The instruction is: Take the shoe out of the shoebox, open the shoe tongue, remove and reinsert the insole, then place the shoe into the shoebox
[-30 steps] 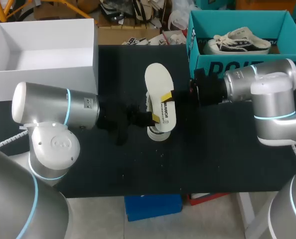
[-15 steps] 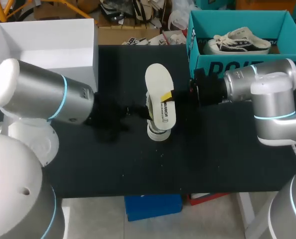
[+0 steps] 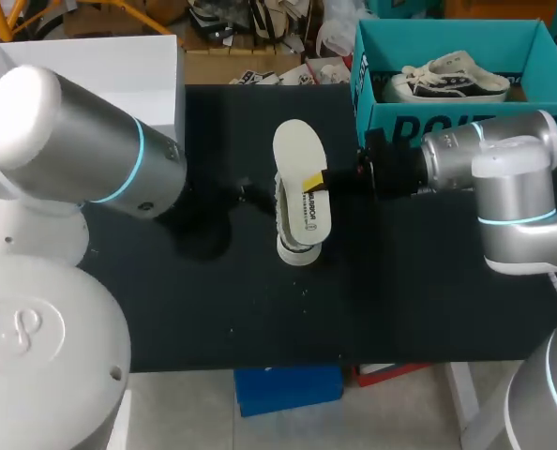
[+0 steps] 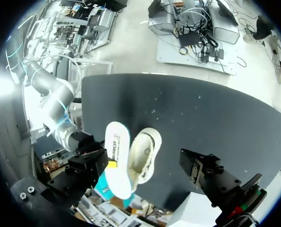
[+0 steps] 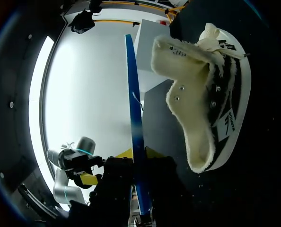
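Black table (image 3: 400, 281) carries the shoe (image 5: 197, 109), standing upright near the middle, outside the teal shoebox (image 3: 377, 112). Right gripper (image 5: 139, 153) is clamped on the insole (image 3: 297, 150), held flat above the shoe. Left gripper (image 3: 245, 194) hangs apart from the shoe; it is released.

Robot lab, a bench set up for shoe handling. Two silver robot arms, the left arm (image 3: 82, 150) and the right arm (image 3: 504, 169), flank a black table (image 3: 400, 309). At the far corners stand an open white box (image 3: 82, 94) and a teal shoebox (image 3: 419, 122) with a sneaker (image 3: 452, 80) inside. Mid-table are a shoe (image 3: 295, 253) and an insole (image 3: 297, 150).
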`<state>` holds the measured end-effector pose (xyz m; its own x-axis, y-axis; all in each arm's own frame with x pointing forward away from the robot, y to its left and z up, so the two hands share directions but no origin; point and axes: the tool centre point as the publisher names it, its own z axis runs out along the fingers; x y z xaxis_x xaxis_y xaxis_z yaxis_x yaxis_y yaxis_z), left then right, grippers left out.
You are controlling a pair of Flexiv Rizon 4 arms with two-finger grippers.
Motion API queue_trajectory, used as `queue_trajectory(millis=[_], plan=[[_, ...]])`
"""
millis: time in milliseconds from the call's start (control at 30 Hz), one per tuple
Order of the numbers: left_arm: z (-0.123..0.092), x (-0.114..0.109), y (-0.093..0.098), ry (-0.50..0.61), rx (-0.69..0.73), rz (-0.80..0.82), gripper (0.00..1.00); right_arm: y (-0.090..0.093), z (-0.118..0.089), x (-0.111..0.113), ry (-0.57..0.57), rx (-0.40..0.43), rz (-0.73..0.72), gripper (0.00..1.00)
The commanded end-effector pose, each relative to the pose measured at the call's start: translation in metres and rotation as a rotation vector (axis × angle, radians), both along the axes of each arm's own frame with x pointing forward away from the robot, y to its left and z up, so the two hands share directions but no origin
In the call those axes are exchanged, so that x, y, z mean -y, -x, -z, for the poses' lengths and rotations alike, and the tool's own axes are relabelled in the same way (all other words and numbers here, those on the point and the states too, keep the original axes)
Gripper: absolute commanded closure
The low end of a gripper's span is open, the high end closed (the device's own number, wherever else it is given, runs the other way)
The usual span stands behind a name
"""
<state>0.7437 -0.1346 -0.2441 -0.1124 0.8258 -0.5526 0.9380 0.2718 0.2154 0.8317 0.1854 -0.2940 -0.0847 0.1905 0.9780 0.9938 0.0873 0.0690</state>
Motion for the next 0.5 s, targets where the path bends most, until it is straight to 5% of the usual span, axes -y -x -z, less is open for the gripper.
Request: queue_trajectory(millis=[33,500], plan=[[-0.001,0.008,-0.001,-0.197,-0.059,-0.033,0.0,-0.001,0.0,-0.001,0.002,-0.001,0.0,1.0],[-0.01,0.043,-0.032,-0.261,-0.09,-0.008,0.0,-0.001,0.0,-0.001,0.002,-0.001,0.0,1.0]])
